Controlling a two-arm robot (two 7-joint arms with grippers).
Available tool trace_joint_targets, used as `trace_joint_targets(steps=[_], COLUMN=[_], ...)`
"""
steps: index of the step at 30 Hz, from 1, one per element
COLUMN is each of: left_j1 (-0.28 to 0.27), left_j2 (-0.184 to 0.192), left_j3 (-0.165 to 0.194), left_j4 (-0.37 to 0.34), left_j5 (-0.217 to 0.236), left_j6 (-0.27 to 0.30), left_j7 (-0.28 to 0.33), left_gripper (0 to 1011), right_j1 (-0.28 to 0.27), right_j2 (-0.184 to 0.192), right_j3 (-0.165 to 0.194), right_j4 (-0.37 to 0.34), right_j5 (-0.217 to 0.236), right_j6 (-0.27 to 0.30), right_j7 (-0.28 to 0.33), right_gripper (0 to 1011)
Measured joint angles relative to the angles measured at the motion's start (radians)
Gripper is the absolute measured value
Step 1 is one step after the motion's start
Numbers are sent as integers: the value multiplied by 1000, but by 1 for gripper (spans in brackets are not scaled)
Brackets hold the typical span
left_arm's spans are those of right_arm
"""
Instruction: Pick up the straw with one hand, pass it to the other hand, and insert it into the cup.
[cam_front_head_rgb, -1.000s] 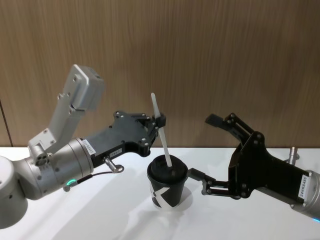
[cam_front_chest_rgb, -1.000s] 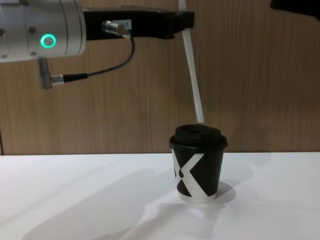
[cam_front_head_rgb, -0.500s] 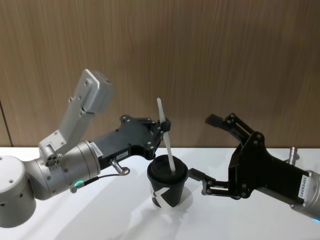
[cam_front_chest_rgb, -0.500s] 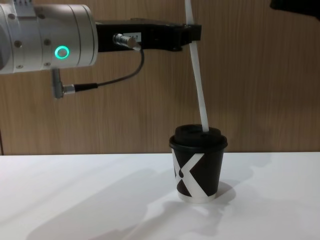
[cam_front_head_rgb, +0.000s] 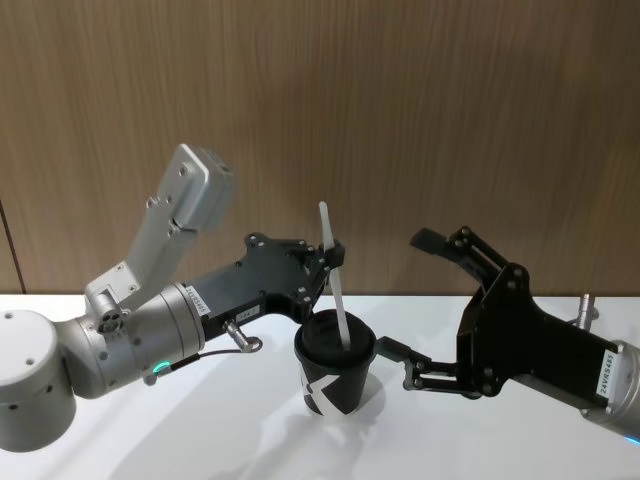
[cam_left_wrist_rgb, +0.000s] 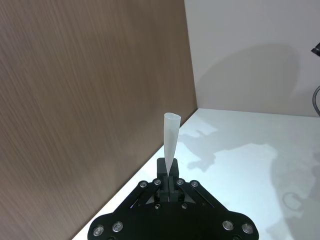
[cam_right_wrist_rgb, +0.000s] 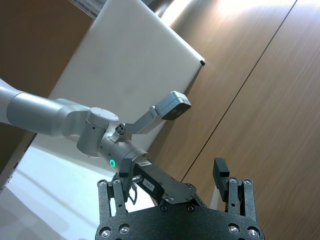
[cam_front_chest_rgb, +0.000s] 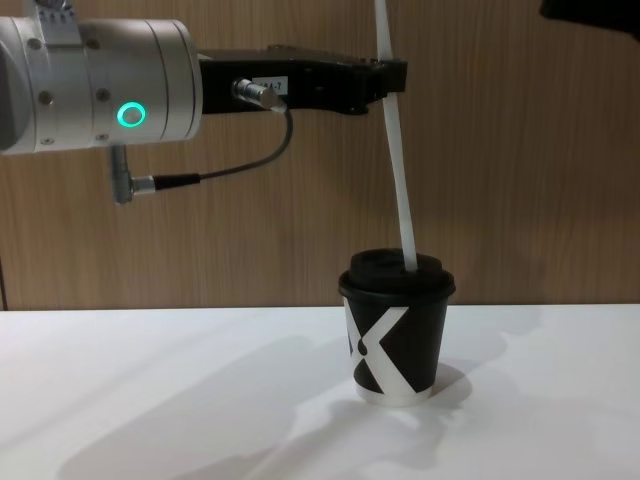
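— Above the cup (cam_front_chest_rgb: 397, 328), what grips the straw (cam_front_chest_rgb: 398, 170)?
— Left gripper (cam_front_head_rgb: 328, 259), matte black fingers pinched on the thin translucent tube (upper portion); its lower end meets the domed black lid.
— Cup position?
— Upright on the smooth white table (cam_front_chest_rgb: 150, 400), white X facing forward.
— Right gripper (cam_front_head_rgb: 412, 298)?
— Fingers spread wide, beside the cup, not touching it.

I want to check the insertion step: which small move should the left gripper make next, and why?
Probably push straight down a little more. The left gripper is shut on the straw, whose lower tip just meets the cup at its lid, with most of the straw above it. The right gripper waits open beside the cup.
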Motion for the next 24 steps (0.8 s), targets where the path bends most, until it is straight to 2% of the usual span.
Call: trace_joint_targets(steps=[12,24], left_j1=[-16,-33], left_j2=[-11,-19], left_j3=[6,13], left_j4=[32,66], left_j5=[0,-19], left_j6=[-1,0], left_j7=[-21,-40], left_gripper=[3,3], right_j1=[0,0], right_j2=[0,0], right_j3=[0,0], right_j4=[0,0], right_j5=[0,0], right_j6=[0,0], right_j7=[0,0], right_gripper=[1001,1001])
